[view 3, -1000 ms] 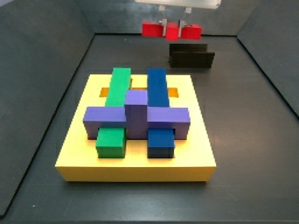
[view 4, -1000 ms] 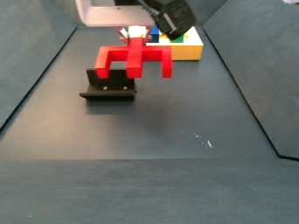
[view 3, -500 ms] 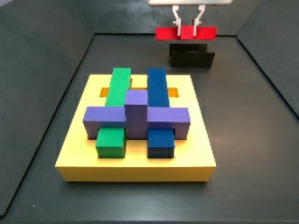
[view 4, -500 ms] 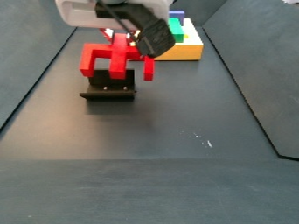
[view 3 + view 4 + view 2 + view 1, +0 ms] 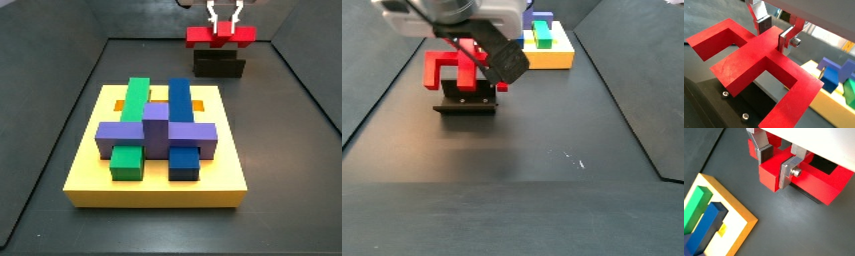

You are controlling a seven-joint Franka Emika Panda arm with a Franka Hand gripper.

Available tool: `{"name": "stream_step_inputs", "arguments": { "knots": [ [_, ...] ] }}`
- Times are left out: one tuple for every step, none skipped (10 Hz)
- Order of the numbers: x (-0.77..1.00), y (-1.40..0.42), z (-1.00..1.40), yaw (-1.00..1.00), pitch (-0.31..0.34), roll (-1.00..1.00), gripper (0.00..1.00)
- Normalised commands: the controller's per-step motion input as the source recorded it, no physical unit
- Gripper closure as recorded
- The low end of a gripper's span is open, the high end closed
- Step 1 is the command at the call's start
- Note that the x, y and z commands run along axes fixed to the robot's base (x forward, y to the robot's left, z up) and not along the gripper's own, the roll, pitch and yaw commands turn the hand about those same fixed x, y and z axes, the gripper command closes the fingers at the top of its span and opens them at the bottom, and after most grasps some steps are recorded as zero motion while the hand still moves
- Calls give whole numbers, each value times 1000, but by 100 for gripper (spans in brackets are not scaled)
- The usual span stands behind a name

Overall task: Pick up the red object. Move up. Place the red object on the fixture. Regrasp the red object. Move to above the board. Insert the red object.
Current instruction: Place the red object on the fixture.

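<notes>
The red object [image 5: 751, 60] is a flat red piece with forked ends. My gripper [image 5: 776, 36] is shut on its middle bar, silver fingers [image 5: 789, 172] on either side. In both side views the gripper [image 5: 223, 30] [image 5: 476, 55] holds the red object [image 5: 218, 37] [image 5: 446, 68] just above the dark fixture [image 5: 219, 65] [image 5: 466, 103]; I cannot tell if they touch. The fixture's plate with screws shows under the piece in a wrist view [image 5: 724, 105]. The yellow board [image 5: 156, 150] carries green, blue and purple blocks.
The board [image 5: 547, 50] sits apart from the fixture on the dark floor. Dark walls [image 5: 67, 60] enclose the workspace. The board's corner with green and blue blocks shows in a wrist view [image 5: 711, 223].
The gripper has turned the red object and carried it over the fixture. It hung slightly lower and more level before.
</notes>
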Motion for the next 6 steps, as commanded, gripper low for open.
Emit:
{"name": "stream_step_inputs", "arguments": {
  "knots": [
    [503,151,0,-49,200,-523,100],
    [417,60,-57,-43,60,-397,100],
    [257,0,-149,-9,0,-254,100],
    [100,0,-163,0,-66,-100,100],
    [31,0,-206,-29,-54,0,100],
    [0,6,-214,-49,-34,0,100]
  ]
}}
